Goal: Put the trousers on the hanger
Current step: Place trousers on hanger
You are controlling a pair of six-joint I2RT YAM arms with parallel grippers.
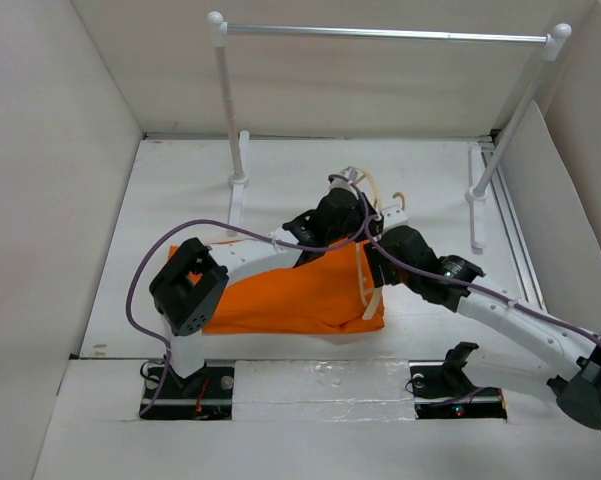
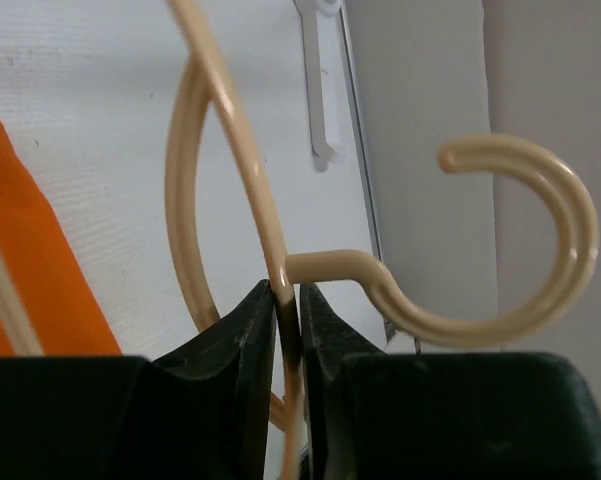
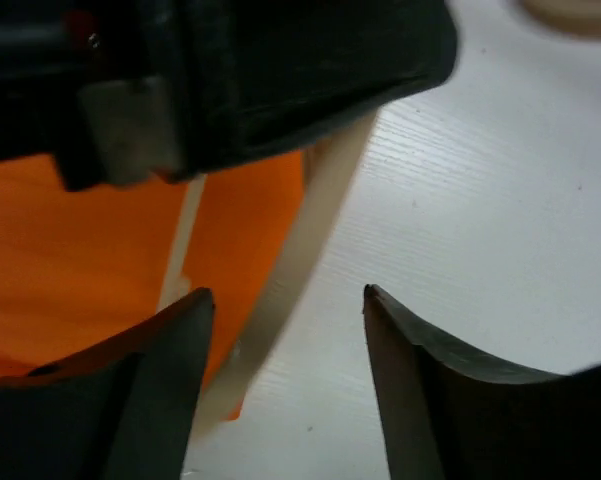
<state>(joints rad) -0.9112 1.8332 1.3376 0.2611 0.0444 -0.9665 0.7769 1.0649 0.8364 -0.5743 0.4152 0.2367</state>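
The orange trousers (image 1: pixel 290 295) lie flat on the table in front of the arms; they also show in the left wrist view (image 2: pixel 30 260) and the right wrist view (image 3: pixel 70 260). The beige hanger (image 1: pixel 367 290) lies over their right end, hook (image 2: pixel 540 230) towards the back. My left gripper (image 1: pixel 355 205) is shut on the hanger's neck (image 2: pixel 280 250) just below the hook. My right gripper (image 1: pixel 378 252) is open, jaws wide apart (image 3: pixel 285 300), well above the table with one hanger arm (image 3: pixel 315 220) running between its fingers, not touching them.
A silver rail (image 1: pixel 380 33) on two white posts (image 1: pixel 225 100) stands across the back. White walls (image 1: pixel 50 150) close in the left, right and back. The left gripper's black body (image 3: pixel 280 70) hangs close above the right gripper.
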